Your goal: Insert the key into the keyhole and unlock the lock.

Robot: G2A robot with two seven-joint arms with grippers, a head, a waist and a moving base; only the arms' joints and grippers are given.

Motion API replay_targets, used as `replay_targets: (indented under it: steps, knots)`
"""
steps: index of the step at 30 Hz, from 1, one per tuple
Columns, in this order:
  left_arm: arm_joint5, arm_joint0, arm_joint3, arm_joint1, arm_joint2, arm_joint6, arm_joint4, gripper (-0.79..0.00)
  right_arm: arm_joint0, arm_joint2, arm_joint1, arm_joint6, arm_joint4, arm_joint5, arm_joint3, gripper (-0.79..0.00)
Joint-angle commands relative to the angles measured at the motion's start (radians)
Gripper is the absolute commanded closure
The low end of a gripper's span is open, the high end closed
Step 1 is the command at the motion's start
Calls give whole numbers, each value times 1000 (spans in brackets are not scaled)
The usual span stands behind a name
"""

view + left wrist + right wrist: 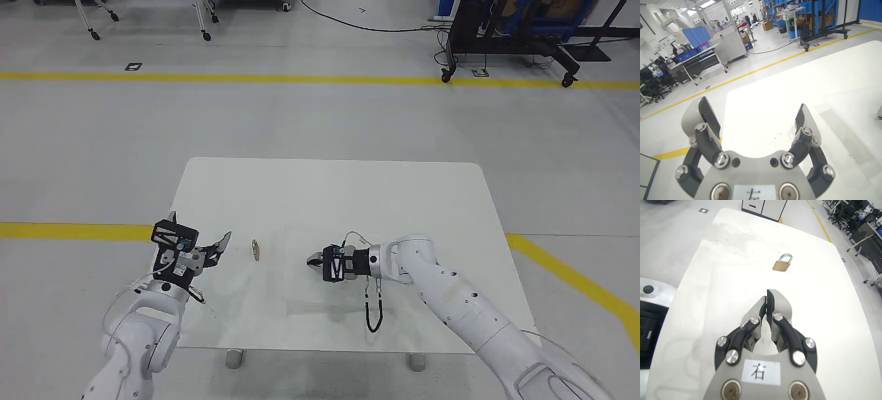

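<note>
Since the white table (400,200) was easily the biggest thing in shot, it got looked at first; rounded corners, plain top, nothing fancy. Right arm (455,295) came in from the near right corner and lay stretched across the table toward the middle; left arm (140,335) sat at the near left corner with its wrist just over the table's left edge.

Left gripper (198,232) was spread wide; in its own wrist view the left gripper (753,106) had both ribbed pads well apart with bare table between them, gripping nothing. Right gripper (312,262) was pinched closed; from its wrist camera the right gripper (766,294) had its pads pressed against each other right up to the tips, and honestly I couldn't make out anything caught between them.

Thin black cable (372,305) hung in a loop off the right wrist.

Smallest bit was the lock (256,249); brass body, silver shackle, standing upright on the table between the two grippers, touching neither, a little closer to the left one. In the right wrist view the lock (782,263) lay ahead of the closed fingers with its shackle end pointing up; shackle looked seated in the body.
</note>
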Motion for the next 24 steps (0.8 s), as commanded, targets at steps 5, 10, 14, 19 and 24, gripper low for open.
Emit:
replay_targets:
  steps: [5, 10, 14, 19, 24]
  knots:
    - [11, 10, -15, 1, -16, -21, 6, -785, 0, 0, 0, 1, 1, 1, 1, 0]
    - [-42, -7, -4, 1, 13, -34, 17, -785, -8, 1, 3, -28, 10, -13, -11, 0]
    - [-143, -45, -14, 4, 62, -80, 63, -785, 5, -1, 8, -66, -1, -44, 1, 0]
    - [-145, -117, -8, -5, 176, -170, 143, -785, 33, -21, 3, -101, -7, -60, 39, 0]
    - [-161, -202, 21, -16, 282, -250, 203, -785, 64, -40, -5, -134, 1, -56, 97, 0]
